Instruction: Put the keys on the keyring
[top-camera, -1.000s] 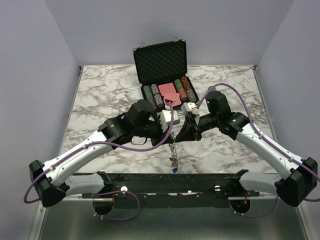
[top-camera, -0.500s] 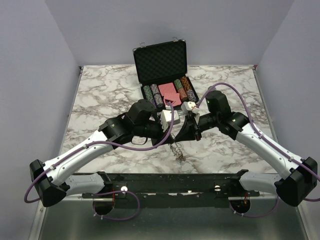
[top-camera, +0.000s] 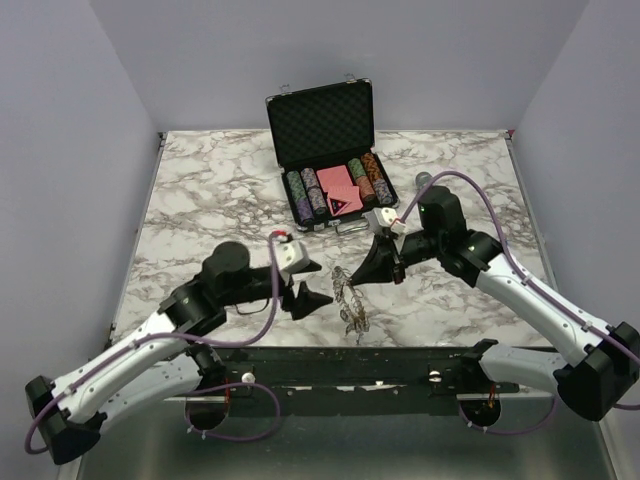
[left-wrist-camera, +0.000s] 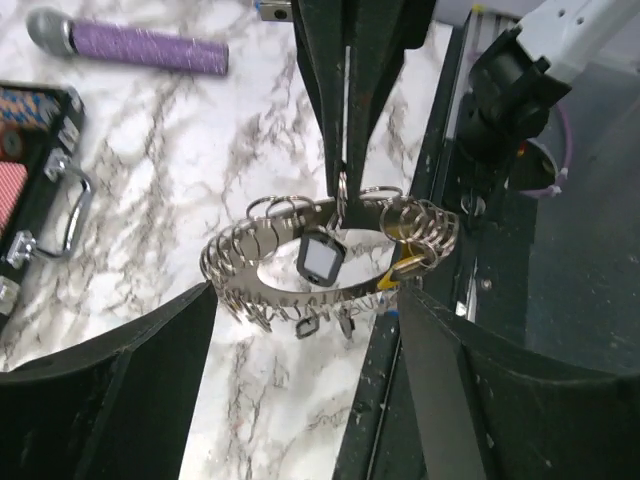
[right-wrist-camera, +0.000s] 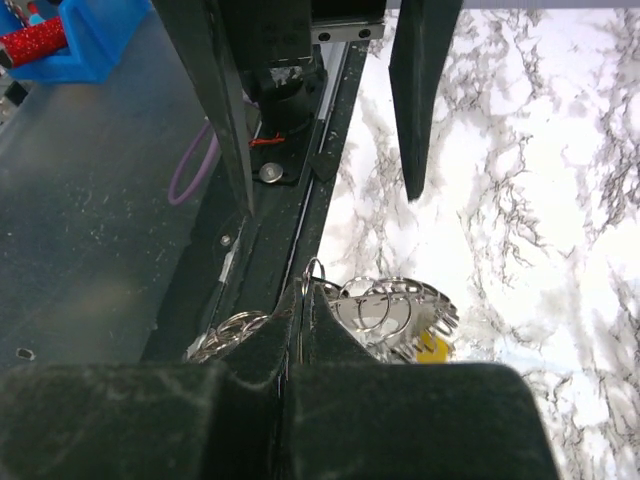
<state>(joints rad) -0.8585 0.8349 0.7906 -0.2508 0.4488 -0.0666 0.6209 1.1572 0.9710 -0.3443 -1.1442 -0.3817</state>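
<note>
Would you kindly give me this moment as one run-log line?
left pincer: open, apart from keyring | right pincer: shut on keyring rim | keyring: tilted, in the air above table

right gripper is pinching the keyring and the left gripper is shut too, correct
Not quite. The right gripper does pinch the keyring, but the left gripper is not shut: it is open, its fingers spread wide and holding nothing. The left wrist view shows this.
</note>
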